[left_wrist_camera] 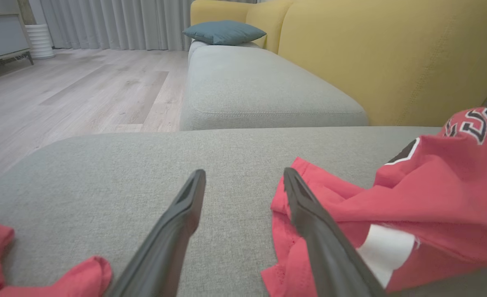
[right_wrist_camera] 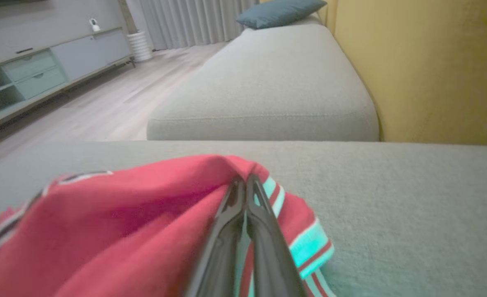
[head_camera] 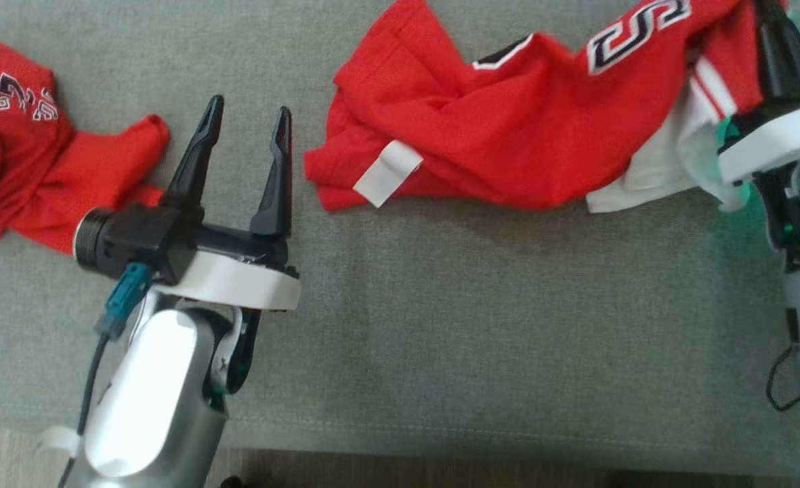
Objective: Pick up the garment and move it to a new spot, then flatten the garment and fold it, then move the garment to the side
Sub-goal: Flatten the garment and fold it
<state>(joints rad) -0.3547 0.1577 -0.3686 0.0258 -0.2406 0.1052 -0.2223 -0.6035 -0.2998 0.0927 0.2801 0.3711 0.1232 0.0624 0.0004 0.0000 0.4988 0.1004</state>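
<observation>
A crumpled red jersey [head_camera: 494, 129] with black-and-white lettering, a white label [head_camera: 387, 173] and white lining lies across the grey sofa seat [head_camera: 440, 305], from the middle to the upper right. My right gripper [head_camera: 772, 27] is shut on its striped hem at the top right; the right wrist view shows my right gripper [right_wrist_camera: 243, 181] pinching the red jersey [right_wrist_camera: 123, 222] at that trim. My left gripper [head_camera: 247, 118] stands open just left of the jersey's near corner, with nothing between its fingers. In the left wrist view my left gripper [left_wrist_camera: 244, 173] has the jersey [left_wrist_camera: 433, 194] beside its right finger.
A second red garment [head_camera: 27, 156] lies bunched at the seat's left, its end [left_wrist_camera: 62, 276] near my left finger. A yellow backrest [left_wrist_camera: 391, 53], another grey seat [left_wrist_camera: 264, 82] with a blue cushion [left_wrist_camera: 222, 32], wooden floor [left_wrist_camera: 82, 90] and a low cabinet [right_wrist_camera: 41, 70] lie beyond.
</observation>
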